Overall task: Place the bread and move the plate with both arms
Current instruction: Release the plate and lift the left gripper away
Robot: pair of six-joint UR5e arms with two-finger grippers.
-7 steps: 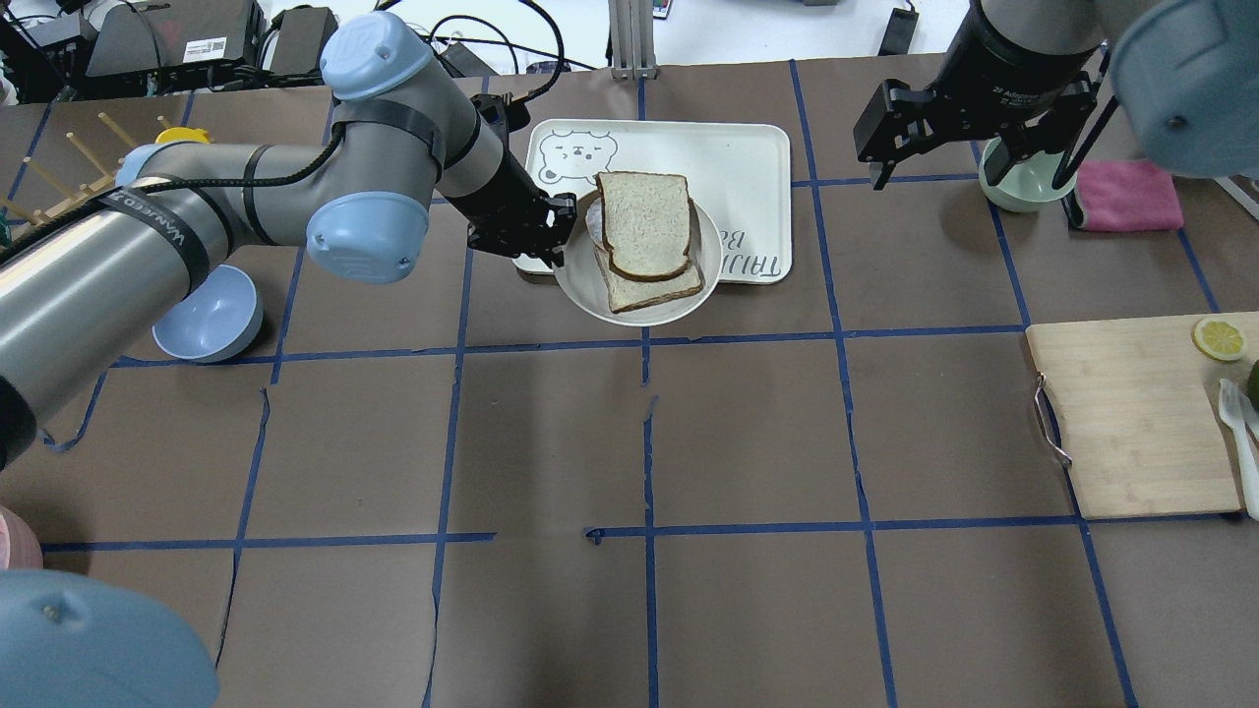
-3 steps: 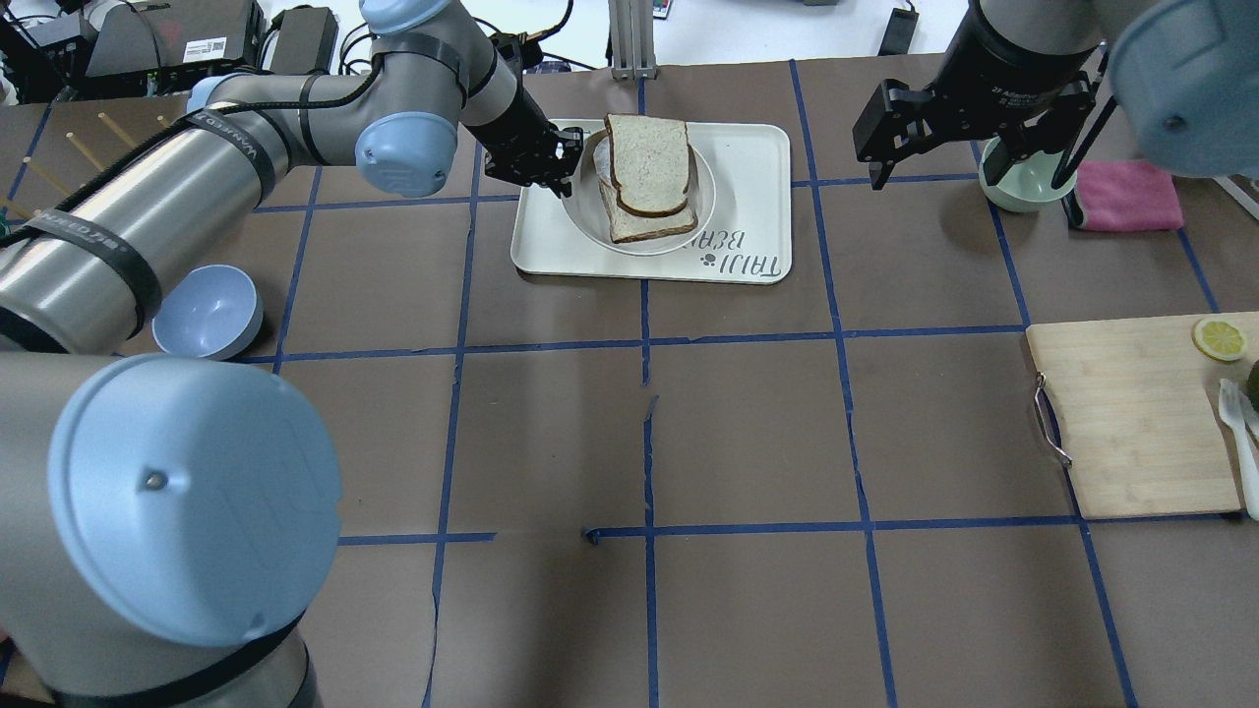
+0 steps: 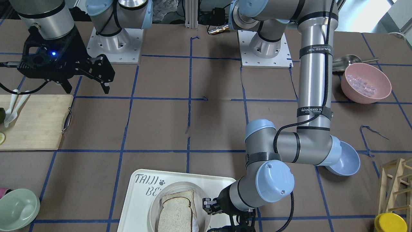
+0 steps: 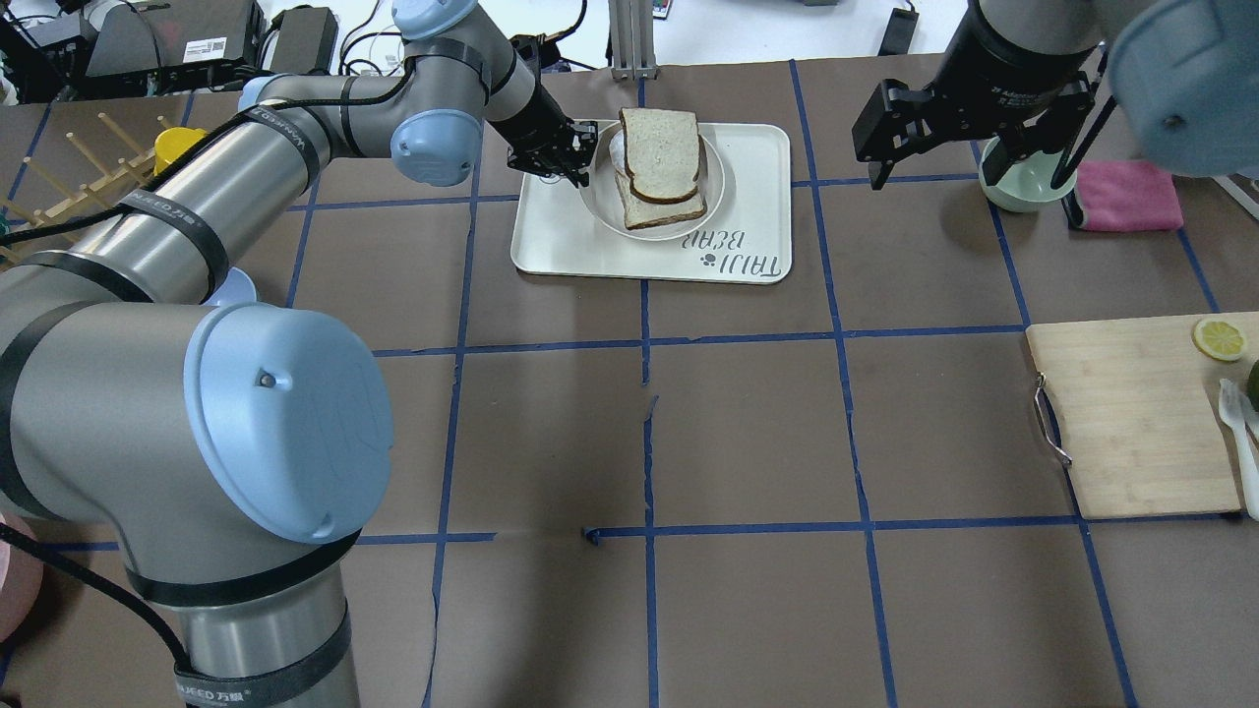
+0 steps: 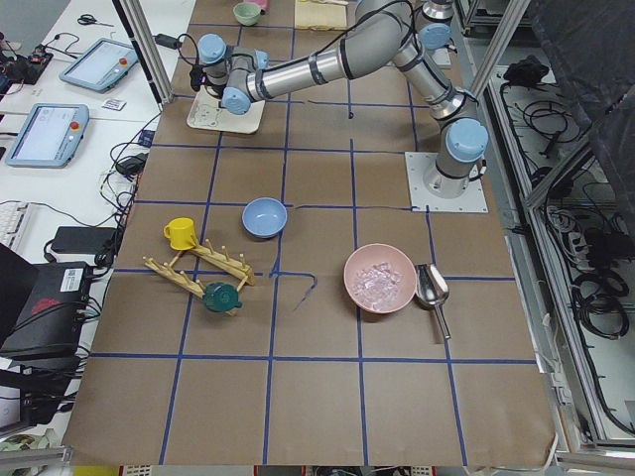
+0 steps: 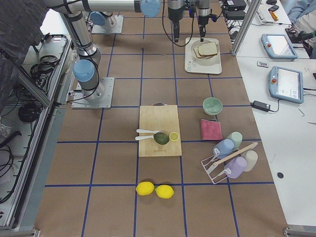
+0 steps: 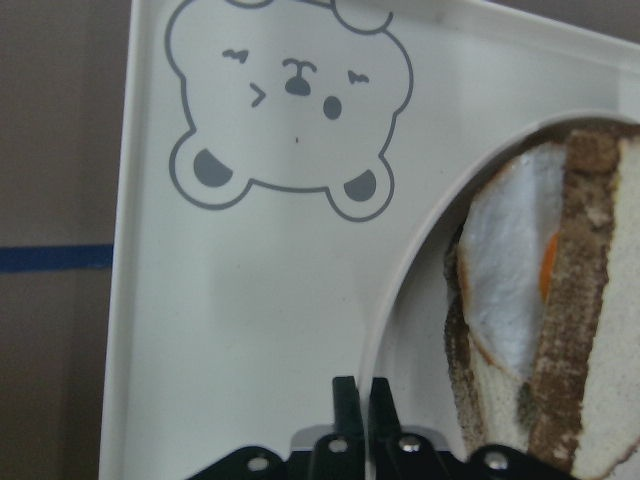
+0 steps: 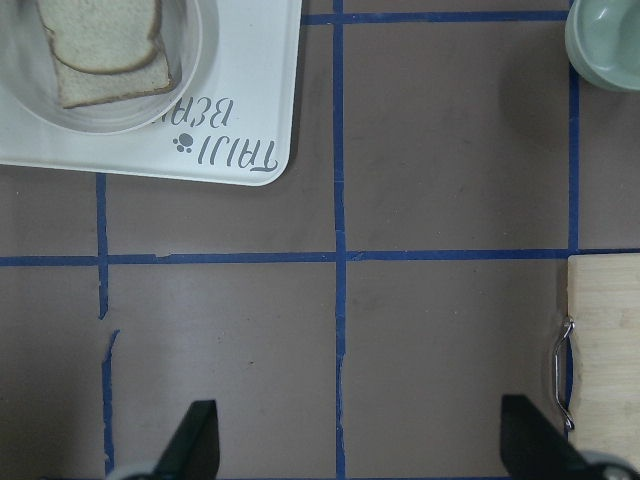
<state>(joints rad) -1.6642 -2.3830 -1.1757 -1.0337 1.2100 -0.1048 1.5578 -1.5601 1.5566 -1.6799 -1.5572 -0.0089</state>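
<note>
plate (image 4: 651, 232) stiff, slick, over tray (image 4: 757, 157); bread (image 4: 664, 147) light, soft, loose on it | left fingers (image 7: 344, 405) clamped on its rim, best kept level | right fingers (image 8: 192, 445) apart, empty, well away

- Bench (image 4: 748, 433): brown cover, blue tape grid.
- Tray (image 4: 757, 167): white, rectangular, middle of the far edge.
- Plate (image 4: 711, 189): round, white, over the tray's far half.
- Bread (image 4: 661, 152): dark-crusted slice, stacked on a second slice (image 4: 674, 211) in the plate.
- Left pincer (image 4: 575, 162): at the plate's left rim, tips meeting it.
- Right pincer (image 4: 969, 167): jaws spread wide, above the far right part.
- Green bowl (image 4: 1018, 187) and pink cloth (image 4: 1126, 195): far right corner, side by side.
- Cutting board (image 4: 1131, 423): right edge, bearing a lemon slice (image 4: 1220, 338).
- Wooden rack (image 4: 59, 187) and yellow cup (image 4: 172, 147): far left corner.
</note>
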